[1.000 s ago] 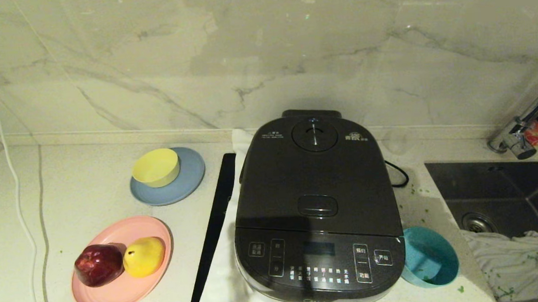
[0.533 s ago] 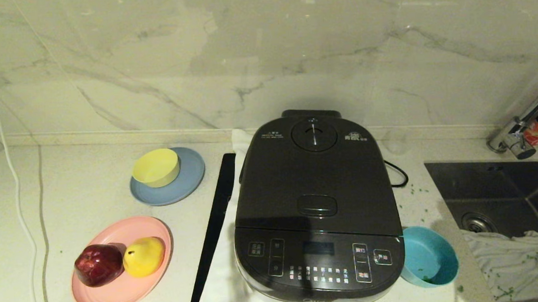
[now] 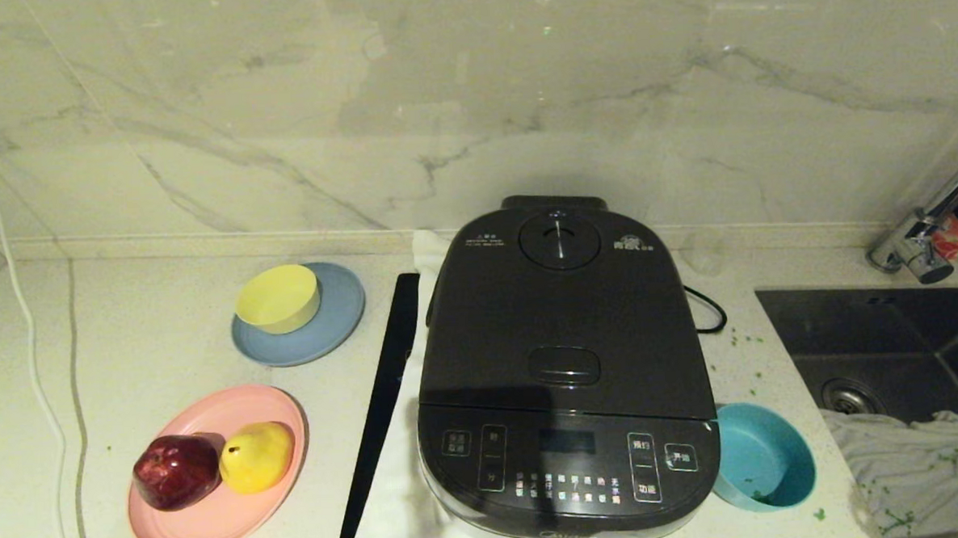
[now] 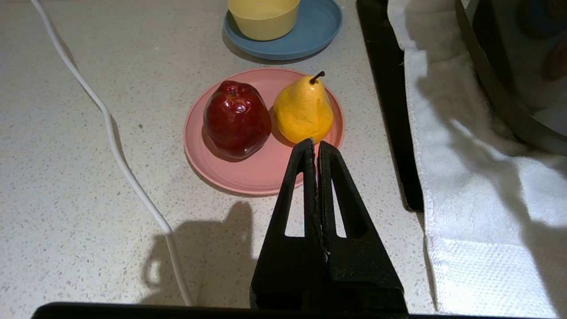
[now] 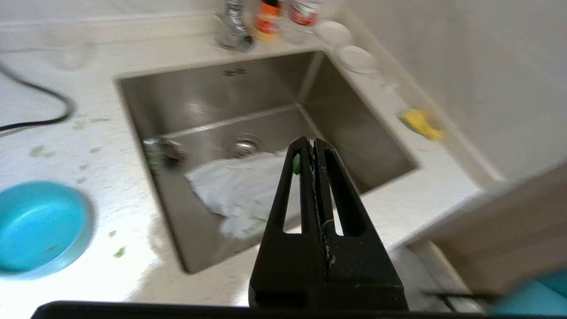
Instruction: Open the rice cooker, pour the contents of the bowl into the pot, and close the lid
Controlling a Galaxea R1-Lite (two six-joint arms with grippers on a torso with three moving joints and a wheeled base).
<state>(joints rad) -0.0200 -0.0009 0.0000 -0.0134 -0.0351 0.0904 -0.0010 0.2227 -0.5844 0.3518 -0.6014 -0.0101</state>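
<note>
The dark grey rice cooker stands in the middle of the counter with its lid down; the pot is hidden under it. The teal-blue bowl sits upright on the counter at the cooker's front right corner, holding only a few green bits. More green bits lie scattered on the counter around it. My right gripper is shut and holds nothing, hanging over the sink's near edge with a green speck stuck to one finger. My left gripper is shut and empty, low over the counter near the pink plate. Neither arm shows in the head view.
A pink plate holds a red apple and a yellow pear. A yellow bowl sits on a blue plate. A white towel lies under the cooker beside a black strip. The sink holds a white cloth. A white cable crosses the counter.
The teal bowl's rim shifted slightly and has settled level. Otherwise the scene holds still.
</note>
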